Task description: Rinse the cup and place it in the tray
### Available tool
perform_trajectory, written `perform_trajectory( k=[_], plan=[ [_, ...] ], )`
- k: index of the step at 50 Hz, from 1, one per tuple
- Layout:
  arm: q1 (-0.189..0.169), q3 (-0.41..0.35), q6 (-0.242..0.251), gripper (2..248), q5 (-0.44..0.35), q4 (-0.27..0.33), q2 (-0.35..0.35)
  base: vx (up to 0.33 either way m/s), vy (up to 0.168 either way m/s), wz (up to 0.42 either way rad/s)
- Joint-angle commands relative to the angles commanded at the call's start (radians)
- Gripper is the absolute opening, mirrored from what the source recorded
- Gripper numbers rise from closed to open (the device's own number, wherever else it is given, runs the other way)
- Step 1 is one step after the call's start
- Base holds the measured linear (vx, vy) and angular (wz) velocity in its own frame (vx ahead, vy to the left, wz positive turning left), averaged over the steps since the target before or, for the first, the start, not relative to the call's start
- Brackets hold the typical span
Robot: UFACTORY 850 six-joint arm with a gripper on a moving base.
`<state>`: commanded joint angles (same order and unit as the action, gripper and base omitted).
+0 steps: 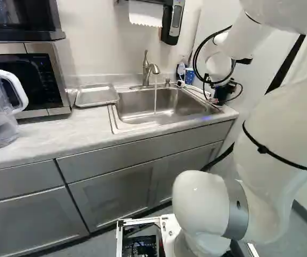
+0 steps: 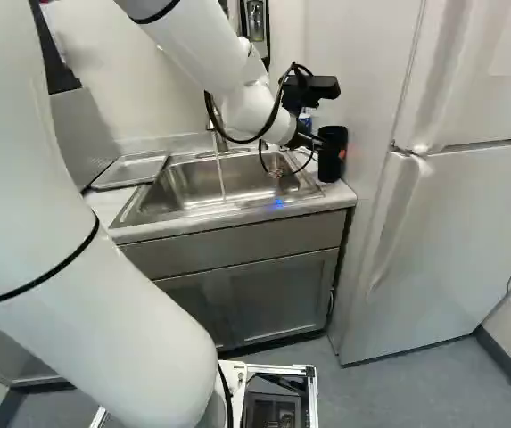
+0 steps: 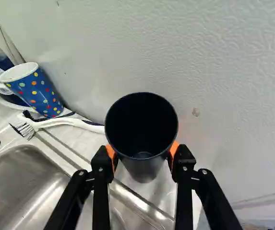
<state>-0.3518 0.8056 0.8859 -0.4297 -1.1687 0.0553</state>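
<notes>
The cup (image 3: 143,165) is upright between the sink (image 2: 179,192) and the fridge (image 2: 469,232), gripped by our claw (image 3: 142,152) opened to its width, so we should raise it over the sink's edge, then slowly under the water (image 1: 155,99).

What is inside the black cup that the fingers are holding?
Looking into the cup, held between the fingers, I see only dark inner walls and a faint, rounded shape low down, probably its bottom. It's too dark to tell whether any water is in there.
</notes>
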Motion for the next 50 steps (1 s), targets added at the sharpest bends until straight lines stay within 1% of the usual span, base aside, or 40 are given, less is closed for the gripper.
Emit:
perform_trajectory(
  k=[8,17,34,50],
  plan=[
    [0.002,0.001,0.000,122,0.000,0.000,0.011,0.000,0.000,0.000],
    [0.019,-0.006,0.000,122,0.000,0.000,0.038,0.000,0.000,0.000],
    [0.069,-0.024,0.000,122,0.000,0.000,0.098,0.000,0.000,0.000],
    [0.126,-0.015,0.000,122,0.000,0.000,0.128,0.000,0.000,0.000]
  ],
)
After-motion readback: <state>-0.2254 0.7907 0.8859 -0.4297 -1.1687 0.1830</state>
